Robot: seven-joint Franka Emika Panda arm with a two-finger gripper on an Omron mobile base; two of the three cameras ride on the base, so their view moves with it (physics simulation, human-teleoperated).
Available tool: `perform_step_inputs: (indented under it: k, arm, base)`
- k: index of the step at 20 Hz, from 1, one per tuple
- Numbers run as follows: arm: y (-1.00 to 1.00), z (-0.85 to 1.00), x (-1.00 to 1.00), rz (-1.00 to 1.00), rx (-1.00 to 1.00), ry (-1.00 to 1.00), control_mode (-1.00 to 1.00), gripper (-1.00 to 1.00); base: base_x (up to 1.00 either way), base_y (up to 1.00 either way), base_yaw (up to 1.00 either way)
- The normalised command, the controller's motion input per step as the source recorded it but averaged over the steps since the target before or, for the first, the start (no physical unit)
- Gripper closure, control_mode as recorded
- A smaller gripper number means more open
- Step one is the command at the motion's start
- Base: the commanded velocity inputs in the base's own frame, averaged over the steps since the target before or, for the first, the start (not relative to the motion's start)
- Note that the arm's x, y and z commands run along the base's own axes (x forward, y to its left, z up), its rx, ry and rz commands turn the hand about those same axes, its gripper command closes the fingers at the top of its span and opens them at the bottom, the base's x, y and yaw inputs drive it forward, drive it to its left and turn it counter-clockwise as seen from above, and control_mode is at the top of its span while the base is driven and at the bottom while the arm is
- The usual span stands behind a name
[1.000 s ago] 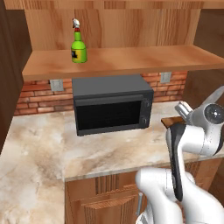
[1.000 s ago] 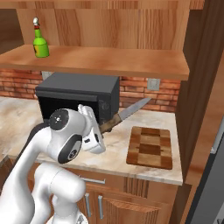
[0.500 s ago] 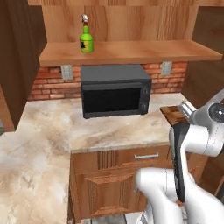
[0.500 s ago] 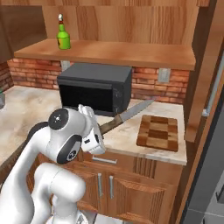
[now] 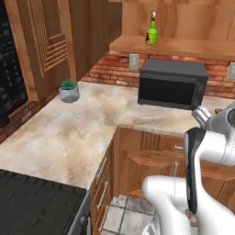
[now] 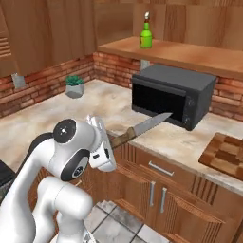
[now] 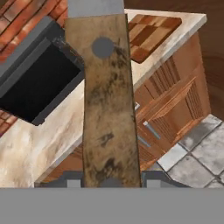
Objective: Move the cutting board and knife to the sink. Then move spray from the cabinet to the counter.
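Knife (image 6: pixel 142 129) clamped in pincer (image 6: pixel 110 141), blade toward microwave (image 6: pixel 172 95)

Microwave (image 6: pixel 173 95) on counter (image 6: pixel 182 140); cutting board (image 6: pixel 224 153) right of it; spray (image 6: pixel 146 36) on shelf above, probably cabinet's.

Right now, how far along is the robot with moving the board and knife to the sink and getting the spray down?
Nothing looks finished yet. In hand: the gripper is shut on the knife, carried in the air. Left: the cutting board lies on the counter beside the microwave, and the spray stands on the cabinet shelf. I can't see a sink here.
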Motion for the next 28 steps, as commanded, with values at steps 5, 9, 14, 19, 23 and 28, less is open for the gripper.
perform_step_inputs:
  k: [5, 9, 14, 19, 23, 28]
  arm:
    - [0.00, 0.00, 0.00, 0.00, 0.00, 0.00, 1.00, 1.00]
    - [0.00, 0.00, 0.00, 0.00, 0.00, 0.00, 1.00, 1.00]
    - [0.00, 0.00, 0.00, 0.00, 0.00, 0.00, 1.00, 1.00]
    - [0.00, 0.00, 0.00, 0.00, 0.00, 0.00, 1.00, 1.00]
    - [0.00, 0.00, 0.00, 0.00, 0.00, 0.00, 1.00, 1.00]
    - [0.00, 0.00, 0.00, 0.00, 0.00, 0.00, 1.00, 1.00]
  base:
    - [-0.81, -0.44, 0.71]
    - [-0.76, -0.50, 0.73]
    - [-0.13, -0.07, 0.87]
    - [0.00, 0.00, 0.95]
    - [0.00, 0.00, 0.96]
    - [0.00, 0.00, 0.93]
